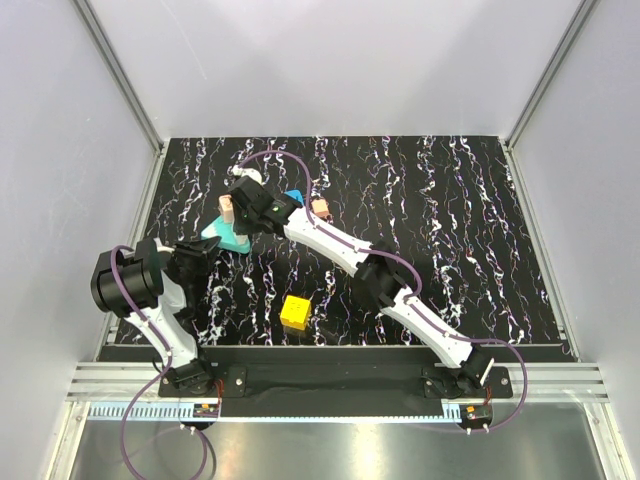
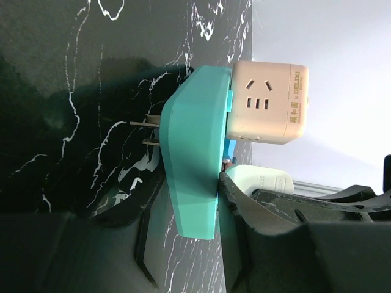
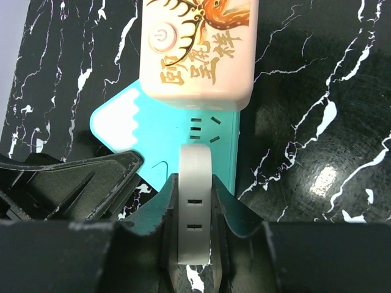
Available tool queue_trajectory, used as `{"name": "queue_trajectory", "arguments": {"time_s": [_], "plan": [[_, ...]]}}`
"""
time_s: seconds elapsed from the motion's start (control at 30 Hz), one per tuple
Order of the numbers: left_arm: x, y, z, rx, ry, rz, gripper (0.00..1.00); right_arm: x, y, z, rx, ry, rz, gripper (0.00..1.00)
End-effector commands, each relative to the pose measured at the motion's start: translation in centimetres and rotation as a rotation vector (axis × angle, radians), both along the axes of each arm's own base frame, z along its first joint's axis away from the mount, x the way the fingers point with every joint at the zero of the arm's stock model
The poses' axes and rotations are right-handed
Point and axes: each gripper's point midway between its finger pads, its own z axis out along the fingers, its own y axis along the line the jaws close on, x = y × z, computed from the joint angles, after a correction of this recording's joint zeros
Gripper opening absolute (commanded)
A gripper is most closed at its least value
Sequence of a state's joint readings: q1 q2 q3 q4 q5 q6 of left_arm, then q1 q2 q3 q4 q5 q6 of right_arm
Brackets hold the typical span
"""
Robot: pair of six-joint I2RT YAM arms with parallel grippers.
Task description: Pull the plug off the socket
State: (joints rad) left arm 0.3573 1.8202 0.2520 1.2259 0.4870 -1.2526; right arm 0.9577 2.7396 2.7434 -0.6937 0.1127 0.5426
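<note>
- right gripper (image 3: 194, 183): jaws closed tight on the white rounded plastic block (image 3: 194, 213), which sits plugged into the flat teal plastic socket base (image 3: 223, 143). It is on a plug.
- tan cube-shaped plug with orange print (image 3: 198, 55): directly beyond the right fingertips, just past the white block, on the same socket face. Neither gripper touches it.
- left gripper (image 2: 189, 201): partly closed, one finger on each flat face of the socket base. Looks like a clamp bracing it. Two metal prongs stick out of the base's back side.
- progress: socket looks braced. Tan plug sits flush on it, no gap visible in the left wrist view. Pull-off not started.
- judgement: the right arm holds the correct block. It needs to keep its grip on the white plug, then pull straight away from the base.
- further out, top view: socket sits left of centre on the black marbled table (image 1: 450, 220). Small salmon block (image 1: 322, 208) is near the right arm. Yellow cube (image 1: 295, 312) lies well apart, towards the near edge.
</note>
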Motion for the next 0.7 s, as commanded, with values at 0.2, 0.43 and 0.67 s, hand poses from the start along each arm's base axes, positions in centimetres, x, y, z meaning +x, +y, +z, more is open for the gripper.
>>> {"name": "queue_trajectory", "arguments": {"time_s": [0.2, 0.43, 0.67], "plan": [[0.1, 2.7, -1.0, 0.095, 0.032, 0.108, 0.0, 3.2, -4.2, 21.3, 0.2, -0.342, -0.124, 0.0], [0.1, 2.5, -1.0, 0.095, 0.03, 0.097, 0.0, 2.6, -5.9, 23.1, 0.177, -0.353, -0.122, 0.0], [0.3, 2.3, -1.0, 0.085, 0.01, 0.074, 0.0, 2.7, -9.7, 22.9, 0.196, -0.238, 0.045, 0.0]]}}
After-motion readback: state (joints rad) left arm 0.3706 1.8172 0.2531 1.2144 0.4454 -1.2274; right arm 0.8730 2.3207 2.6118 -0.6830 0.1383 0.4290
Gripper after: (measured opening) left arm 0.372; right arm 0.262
